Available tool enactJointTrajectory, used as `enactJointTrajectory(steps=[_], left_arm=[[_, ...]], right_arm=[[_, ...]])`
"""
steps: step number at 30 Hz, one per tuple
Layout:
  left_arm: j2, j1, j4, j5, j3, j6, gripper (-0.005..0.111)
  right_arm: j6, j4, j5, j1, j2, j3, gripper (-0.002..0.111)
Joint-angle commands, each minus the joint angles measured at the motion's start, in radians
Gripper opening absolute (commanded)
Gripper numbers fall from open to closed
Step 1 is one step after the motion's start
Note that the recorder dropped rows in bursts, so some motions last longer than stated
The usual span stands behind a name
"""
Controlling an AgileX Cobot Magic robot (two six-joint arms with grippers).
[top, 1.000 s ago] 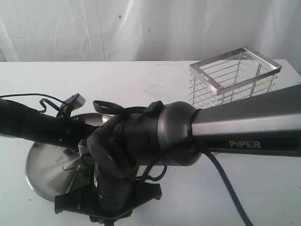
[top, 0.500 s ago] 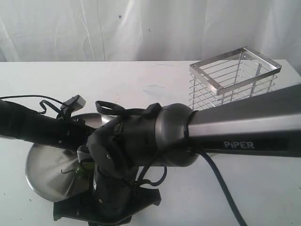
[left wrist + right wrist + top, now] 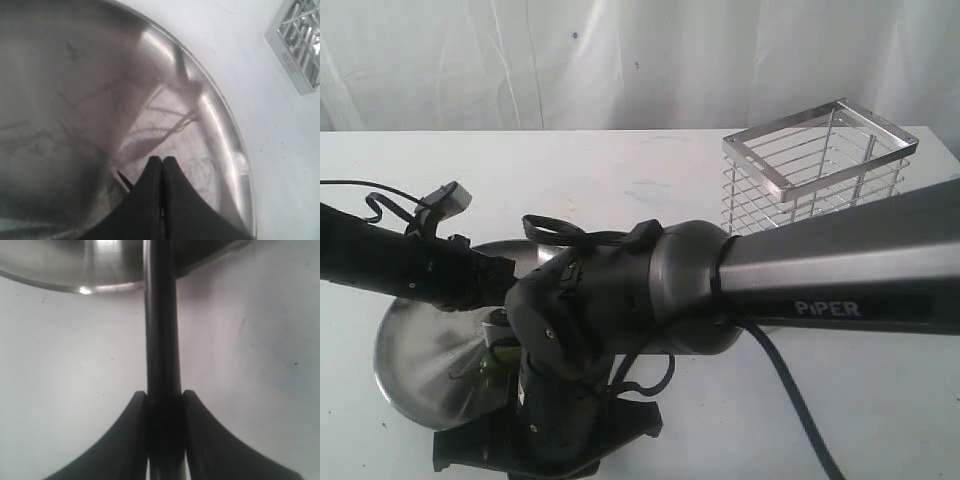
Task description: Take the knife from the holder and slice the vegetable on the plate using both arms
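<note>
The right gripper (image 3: 164,392) is shut on the knife (image 3: 161,315), gripping its black handle. The knife runs out over the table to the rim of the steel plate (image 3: 75,275). My left gripper (image 3: 162,159) hovers over the plate (image 3: 215,115), fingers pressed together with nothing showing between them. A thin dark sliver (image 3: 125,179) lies beside them; I cannot tell what it is. In the exterior view a bit of the green vegetable (image 3: 498,352) shows on the plate (image 3: 415,365), mostly hidden by the right arm (image 3: 650,290). The left arm (image 3: 410,262) reaches in over the plate's far side.
The chrome wire holder (image 3: 820,160) stands at the back right on the white table, and its corner shows in the left wrist view as well (image 3: 300,45). A white curtain hangs behind the table. Cables trail from both arms.
The left arm has drawn back to the left across the plate, away from the vegetable. The right arm has dipped slightly and then held still, keeping its grip on the knife.
</note>
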Motion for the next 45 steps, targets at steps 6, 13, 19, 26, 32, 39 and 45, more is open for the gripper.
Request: enactJointTrajectory(steps=[6,13,19,26,32,39,45], left_arm=[[-0.007,0.000,-0.005,0.080,0.034,-0.001,0.000],[-0.007,-0.026,-0.003,0.070,0.034,0.026,0.000],[-0.007,-0.035,0.012,0.014,0.034,0.026,0.000],[-0.007,-0.035,0.002,-0.036,0.054,0.026,0.000],[-0.007,-0.035,-0.021,-0.062,0.073,0.039,0.000],[-0.007,-0.035,-0.026,-0.076,0.075,0.058,0.000],[-0.007,-0.035,-0.026,-0.074,0.075,0.058,0.000]], right_arm=[[-0.008,0.004,0.018,0.000,-0.004,0.003,0.000],[-0.008,0.006,0.020,0.000,-0.004,0.003,0.000],[-0.008,0.008,0.032,0.000,-0.004,0.003,0.000],[-0.008,0.008,0.038,0.000,-0.004,0.003,0.000],[-0.008,0.008,0.035,0.000,-0.004,0.003,0.000],[-0.008,0.006,0.065,0.000,-0.004,0.003,0.000],[-0.010,-0.017,0.120,0.000,-0.004,0.003,0.000]])
